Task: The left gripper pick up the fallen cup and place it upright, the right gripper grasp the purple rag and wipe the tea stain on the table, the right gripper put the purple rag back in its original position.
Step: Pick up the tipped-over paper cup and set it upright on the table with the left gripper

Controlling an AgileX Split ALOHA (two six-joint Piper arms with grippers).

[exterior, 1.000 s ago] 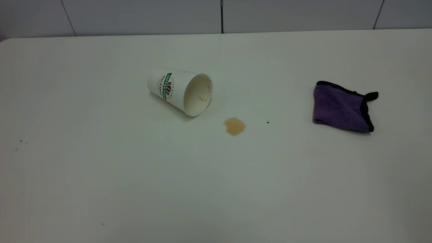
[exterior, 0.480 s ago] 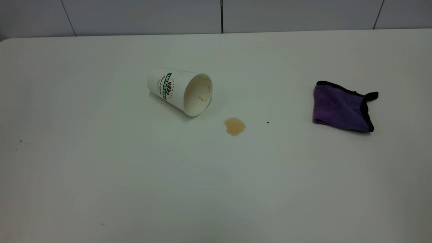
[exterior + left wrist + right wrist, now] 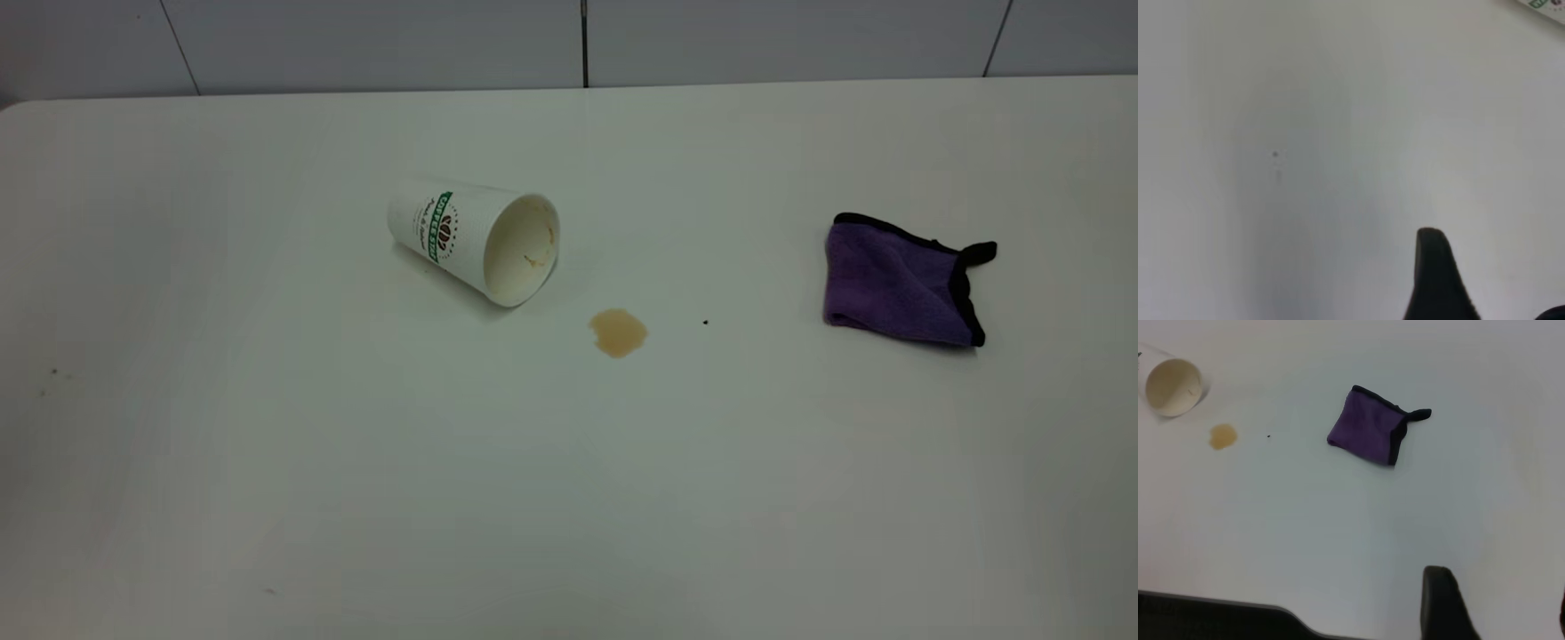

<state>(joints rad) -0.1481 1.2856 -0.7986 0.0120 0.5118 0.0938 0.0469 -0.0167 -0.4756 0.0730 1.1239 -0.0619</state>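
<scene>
While the cup (image 3: pixel 476 240) lies on its side, mouth turned toward the stain (image 3: pixel 618 332), nothing on the counter (image 3: pixel 267 444) has shifted over the last second: cup, stain and rag (image 3: pixel 898 284) sit exactly where they were, and neither of my arms has entered the outside view. By my reading, the job is at its very start, with the first step, righting the cup, not yet begun

My left claw (image 3: pixel 1495 280) hangs above bare counter with its fingers spread wide and nothing between them; only a sliver of the cup shows at the edge of its camera, so it is well apart from its target. My right claw (image 3: pixel 1501 587) is likewise spread and empty, high over the counter, looking down on the rag with the cup and stain farther off

Brown dregs cling inside the cup. The stain is a small tan puddle just beside the rim but not touching it. A dark speck (image 3: pixel 705 323) lies between the stain and the rag. The rag, folded, purple with black trim, rests well to the right of the stain

Nothing stands between my left claw and the cup, nor between my right claw and the rag. I judge the cup could roll if nudged on its side, so I would close on it squarely across the wall
</scene>
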